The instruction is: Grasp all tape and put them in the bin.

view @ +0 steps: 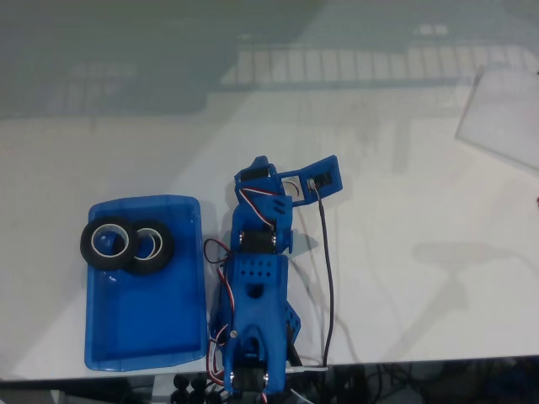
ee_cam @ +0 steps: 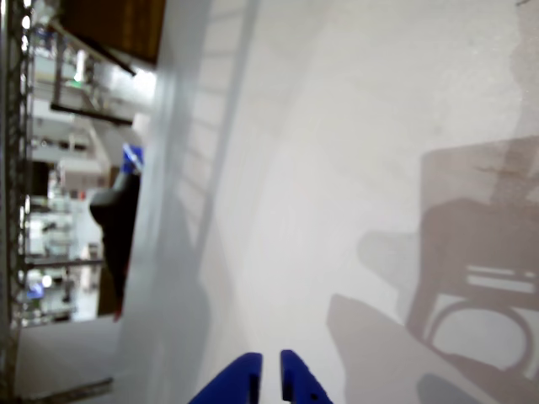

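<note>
Down at the bottom edge of the wrist view, the gripper (ee_cam: 270, 370) shows two blue fingertips nearly pressed together, a thin sliver of gap between them and nothing pinched. Ahead of it there's just bare white counter (ee_cam: 337, 168) with the arm's own shadow falling across it.

Over to the fixed view: the blue arm (view: 257, 295) sits folded up near the counter's front edge, gripper (view: 286, 187) tucked in beside the bin. Just to its left in that view lies the bin (view: 143, 328), and in its far end rest both rolls of tape, one (view: 106, 242) leaning on the bin's left rim, the other (view: 149, 247) touching it on the right. The near half of the bin is bare.

No tape shows on the counter out beyond the arm, only a clear sheet (view: 505, 118) at the far right corner. So the job looks done: both rolls are in, and the arm appears parked. The next move probably calls for nothing more than holding this rest pose.
</note>
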Available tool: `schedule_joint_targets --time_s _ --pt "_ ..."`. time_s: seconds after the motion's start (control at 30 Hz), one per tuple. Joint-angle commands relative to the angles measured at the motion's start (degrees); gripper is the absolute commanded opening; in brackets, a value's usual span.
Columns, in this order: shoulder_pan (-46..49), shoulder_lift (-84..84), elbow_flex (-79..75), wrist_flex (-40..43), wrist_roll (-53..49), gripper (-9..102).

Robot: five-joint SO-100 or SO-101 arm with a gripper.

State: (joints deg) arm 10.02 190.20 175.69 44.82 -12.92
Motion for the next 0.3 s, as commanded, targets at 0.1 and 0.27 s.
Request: schedule_joint_targets --time_s 0.1,0.27 --pt "1.1 0.3 1.9 0.2 0.5 0" --pt "1.2 0.3 1.9 0.2 0.5 0"
